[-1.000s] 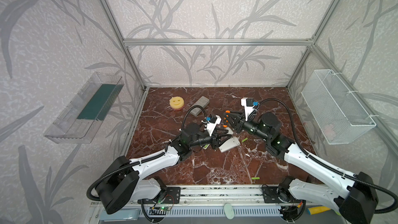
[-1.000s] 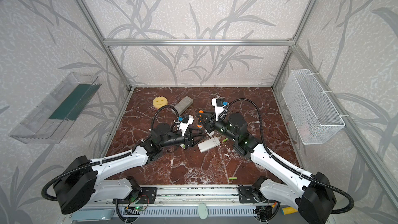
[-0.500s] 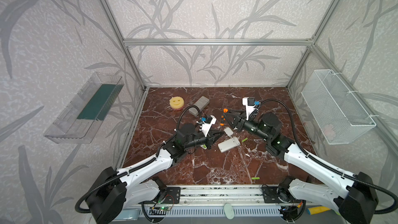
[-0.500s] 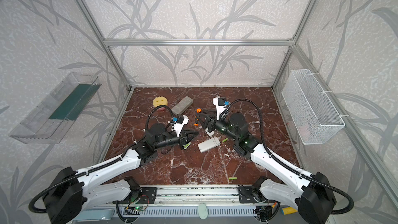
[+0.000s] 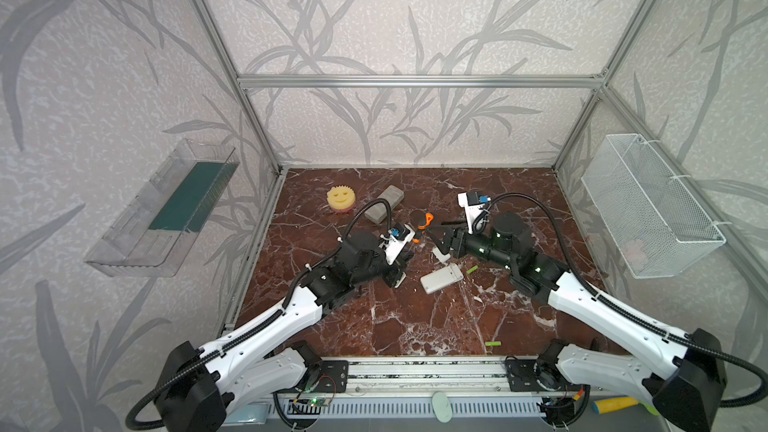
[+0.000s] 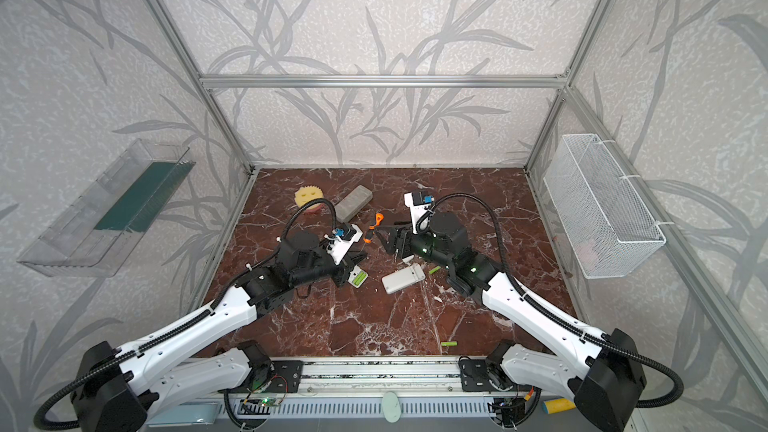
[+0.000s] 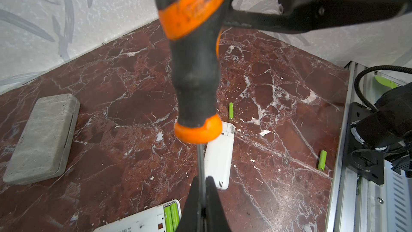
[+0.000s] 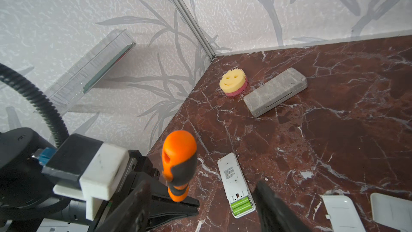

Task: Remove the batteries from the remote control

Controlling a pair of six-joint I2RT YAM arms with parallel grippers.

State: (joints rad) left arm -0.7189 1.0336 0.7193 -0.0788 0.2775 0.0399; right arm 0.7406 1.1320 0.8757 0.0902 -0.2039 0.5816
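Right tool (image 8: 200, 187) has let go and gapes empty; screwdriver (image 7: 196, 63), pinched by its thin shaft in left tool (image 7: 202, 183), could swivel.

Lime-green batteries (image 8: 240, 205) (white-veined maroon table (image 7: 133, 108))

Screwdriver (image 7: 196, 74) now in left end effector (image 7: 202, 181)
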